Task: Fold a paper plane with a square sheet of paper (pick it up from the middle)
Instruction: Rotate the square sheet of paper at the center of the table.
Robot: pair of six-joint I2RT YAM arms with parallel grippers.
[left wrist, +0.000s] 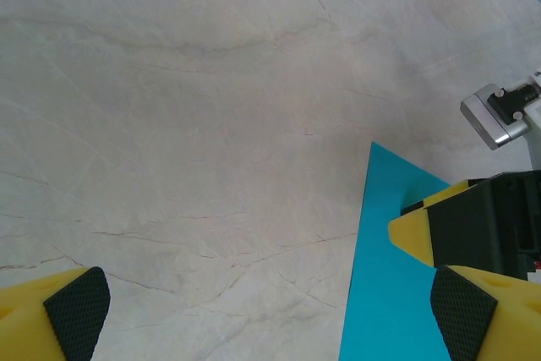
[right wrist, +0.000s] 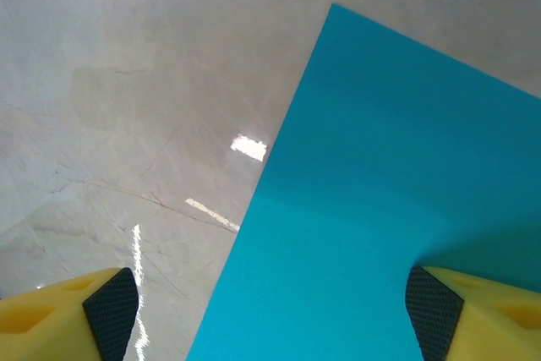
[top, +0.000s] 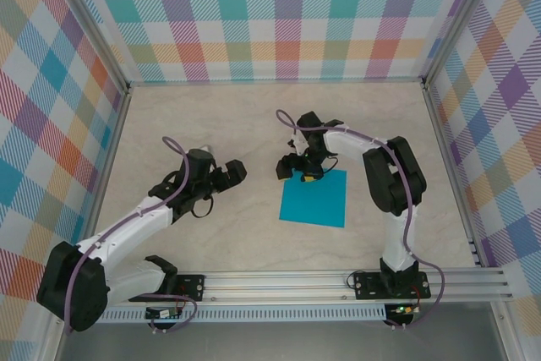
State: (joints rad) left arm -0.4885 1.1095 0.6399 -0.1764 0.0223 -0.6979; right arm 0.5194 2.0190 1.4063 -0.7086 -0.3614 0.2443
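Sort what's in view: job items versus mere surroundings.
Job: square sheet of paper, flat and unfolded; right hand, open over its corner; left hand, open beside it.
Surroundings: table; plaid walls; metal rail.

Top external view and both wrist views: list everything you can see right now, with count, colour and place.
Square sheet of thin teal-blue paper: one, teal-blue, flat on the table, right of centre.
Table: one, beige marbled top, under everything.
Checked walls: three, pastel plaid, on the left, far and right sides.
Metal rail: one, silver, near edge, carrying both arm bases.
Left arm: one, white and black, near left, reaching toward the centre.
Left gripper: one, yellow fingers with black pads, open, above bare table left of the sheet.
Right arm: one, white and black, right of the sheet.
Right gripper: one, same colours, open, straddling the sheet's left edge near its far corner.
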